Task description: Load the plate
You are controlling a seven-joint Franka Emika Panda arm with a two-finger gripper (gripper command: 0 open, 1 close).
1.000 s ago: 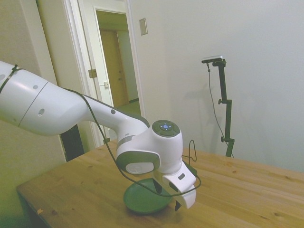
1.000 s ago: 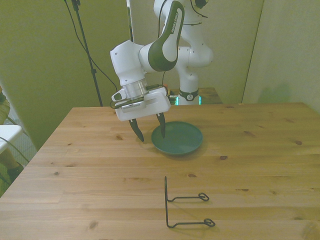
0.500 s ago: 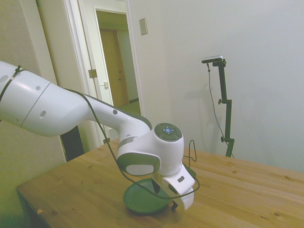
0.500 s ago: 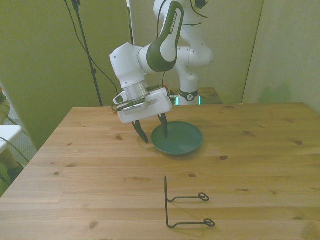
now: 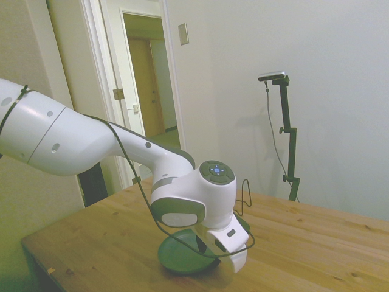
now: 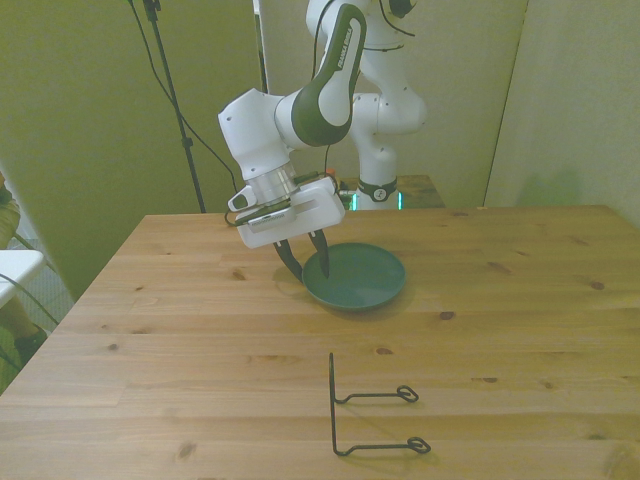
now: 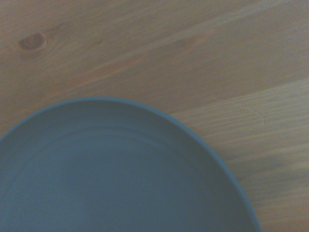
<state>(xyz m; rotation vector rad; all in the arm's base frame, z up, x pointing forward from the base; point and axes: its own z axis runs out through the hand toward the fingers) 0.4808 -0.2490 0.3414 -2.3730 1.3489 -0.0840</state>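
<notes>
The dull teal-green plate (image 6: 362, 279) lies flat on the wooden table, about midway across the front view. My gripper (image 6: 310, 268) is tilted and low over the rim on the front view's left. One dark finger (image 6: 291, 262) is outside the rim and the other is over the plate's inside. The fingers stand apart, so the gripper is open and holds nothing. From the side, the plate (image 5: 178, 256) sits under the wrist, and the gripper (image 5: 208, 250) comes down at the plate's edge. In the wrist view, the plate (image 7: 120, 179) fills much of the picture over bare wood.
A thin black wire stand (image 6: 368, 421) sits nearer the table's front edge (image 6: 300, 470) in the front view, well apart from the plate. A cable loops from the arm down around the hand (image 5: 158, 222).
The gripper has come down and shifted toward the plate's rim. Its fingers now stand closer together than a second ago. The plate has not moved.
</notes>
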